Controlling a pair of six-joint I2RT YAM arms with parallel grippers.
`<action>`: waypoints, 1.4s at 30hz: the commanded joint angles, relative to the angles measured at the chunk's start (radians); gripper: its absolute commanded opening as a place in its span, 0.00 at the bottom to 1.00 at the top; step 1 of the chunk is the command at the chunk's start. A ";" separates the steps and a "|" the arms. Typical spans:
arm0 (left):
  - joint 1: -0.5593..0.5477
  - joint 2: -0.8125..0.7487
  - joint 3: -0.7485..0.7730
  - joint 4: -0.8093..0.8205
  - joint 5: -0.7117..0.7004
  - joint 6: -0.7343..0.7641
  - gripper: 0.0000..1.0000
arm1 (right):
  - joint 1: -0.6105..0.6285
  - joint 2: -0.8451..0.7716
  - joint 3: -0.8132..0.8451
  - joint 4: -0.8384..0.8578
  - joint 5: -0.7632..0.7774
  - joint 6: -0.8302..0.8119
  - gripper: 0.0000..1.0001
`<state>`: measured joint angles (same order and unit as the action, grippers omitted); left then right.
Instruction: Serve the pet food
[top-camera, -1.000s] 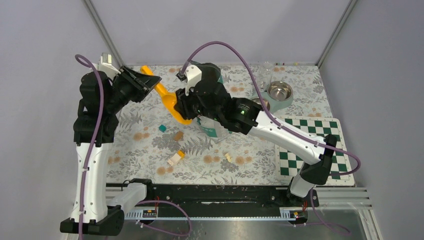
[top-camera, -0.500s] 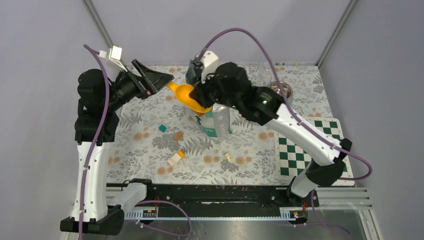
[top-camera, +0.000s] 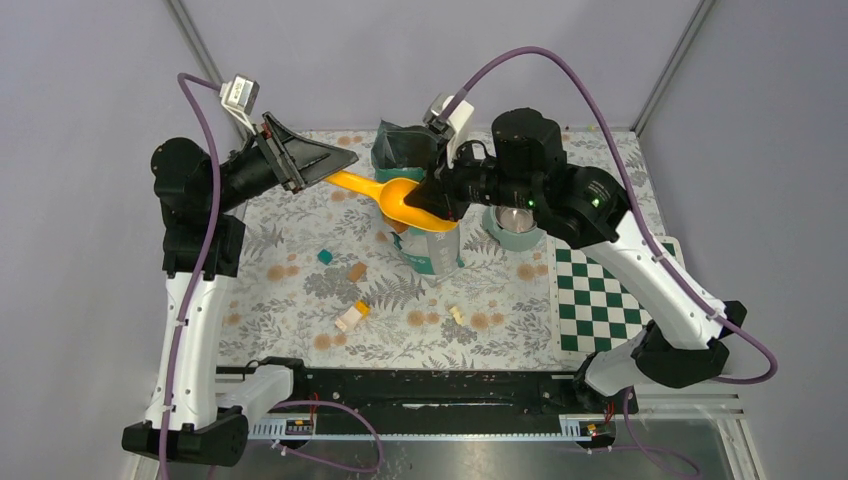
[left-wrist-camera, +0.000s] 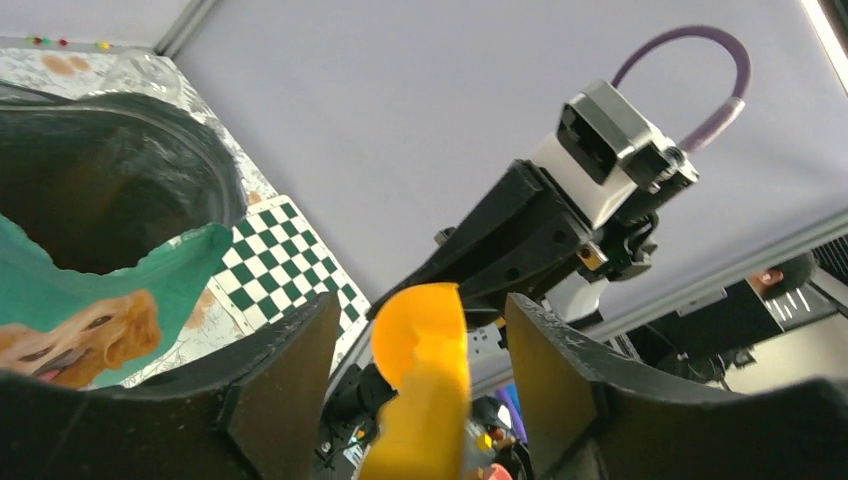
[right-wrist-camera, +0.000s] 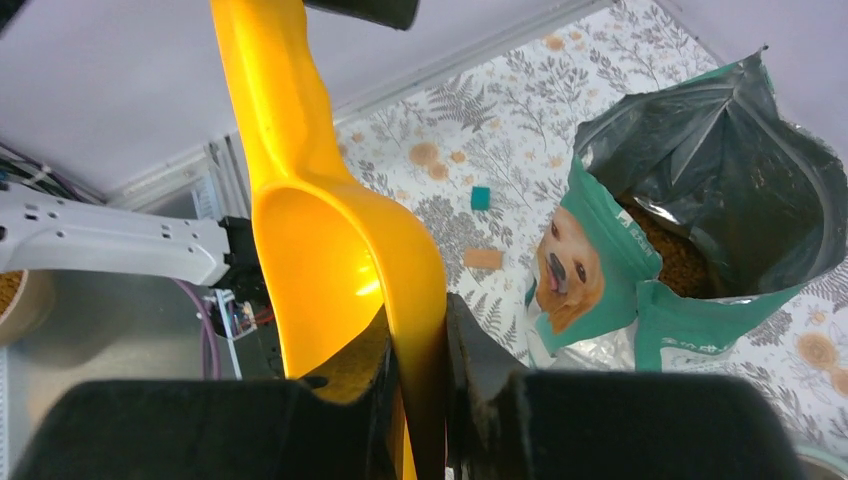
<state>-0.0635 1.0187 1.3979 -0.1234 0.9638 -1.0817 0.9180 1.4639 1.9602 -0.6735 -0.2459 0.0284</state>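
Orange-yellow scoop (top-camera: 400, 200). Teal bag (top-camera: 432, 250) printed with a golden dog, dark-brown kibble (right-wrist-camera: 682, 258) inside. White tablecloth (top-camera: 300, 270), grey leaves, orange blooms. Green-and-white checked board (top-camera: 600, 300). My fingers (right-wrist-camera: 520, 430): black.

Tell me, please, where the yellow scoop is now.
In the top view, the yellow scoop is raised at far centre, next to the open teal bag, its bowl pinched by the right gripper.

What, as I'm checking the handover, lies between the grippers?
The yellow scoop, in the top view: handle between the open fingers of the left gripper, bowl rim pinched by the right gripper.
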 joint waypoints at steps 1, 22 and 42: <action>-0.001 0.014 0.042 0.075 0.116 -0.084 0.59 | -0.006 0.036 0.088 -0.066 -0.014 -0.078 0.00; 0.000 -0.017 0.024 -0.016 0.160 0.018 0.41 | -0.024 0.165 0.270 -0.180 -0.033 -0.037 0.00; 0.004 -0.030 0.078 -0.220 -0.077 0.178 0.80 | -0.041 0.038 0.109 -0.033 0.161 0.089 0.00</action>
<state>-0.0616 1.0164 1.4117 -0.2497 1.0328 -0.9874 0.8856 1.5955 2.1502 -0.8261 -0.2317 0.0452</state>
